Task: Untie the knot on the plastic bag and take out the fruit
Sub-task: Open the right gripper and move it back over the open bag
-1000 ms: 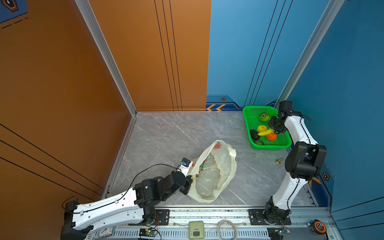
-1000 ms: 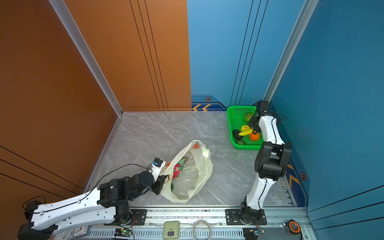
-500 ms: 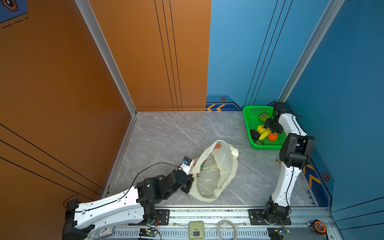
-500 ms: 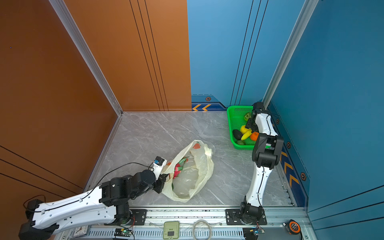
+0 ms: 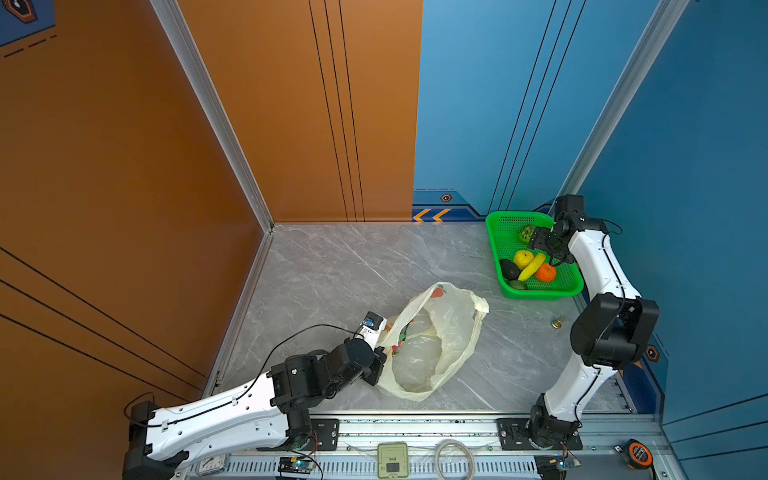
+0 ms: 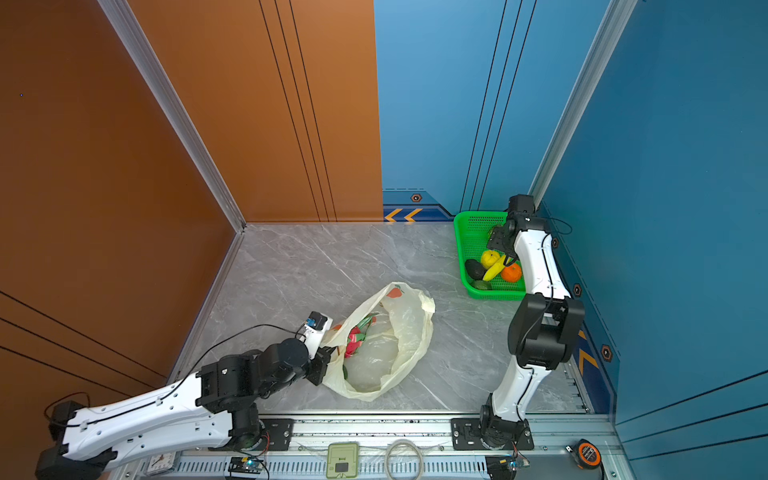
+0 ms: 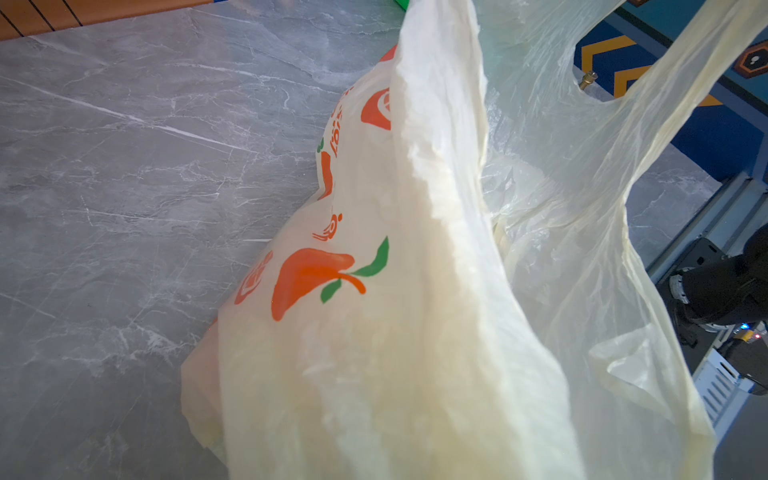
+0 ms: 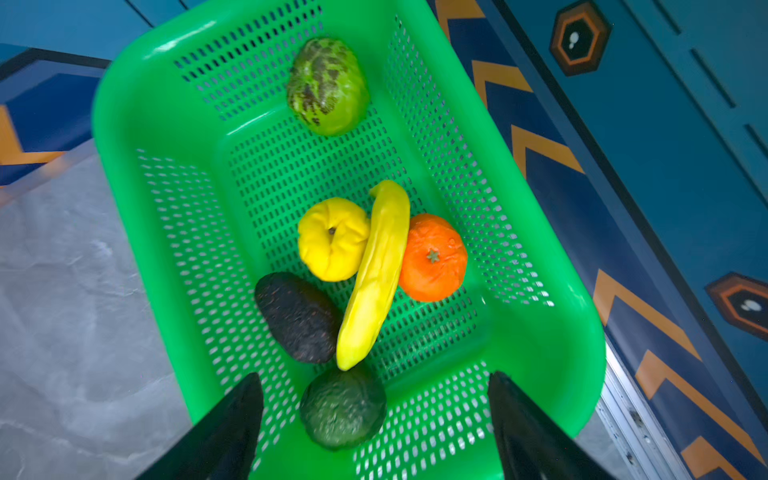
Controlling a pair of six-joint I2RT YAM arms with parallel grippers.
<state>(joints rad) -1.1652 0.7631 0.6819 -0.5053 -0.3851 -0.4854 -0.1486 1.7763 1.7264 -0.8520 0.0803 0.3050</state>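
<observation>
1. Stretches low along the desk (image 5: 332, 266), left tool (image 5: 377, 366) clenched on the plastic bag (image 5: 449, 332) at its rim.
2. Folds upright at the elbow, right tool (image 8: 374, 376) released, spread above the green basket (image 5: 493, 245).
3. Under that tool: banana (image 8: 376, 274), orange (image 8: 432, 257), both in the basket.
4. Just past the left tool, inside the bag: pink-red fruit (image 6: 355, 338), veiled by film.
5. Hidden behind film: the left tool's tips.

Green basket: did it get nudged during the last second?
No. The green basket keeps its far corner beside the wall's orange chevrons, as before.
</observation>
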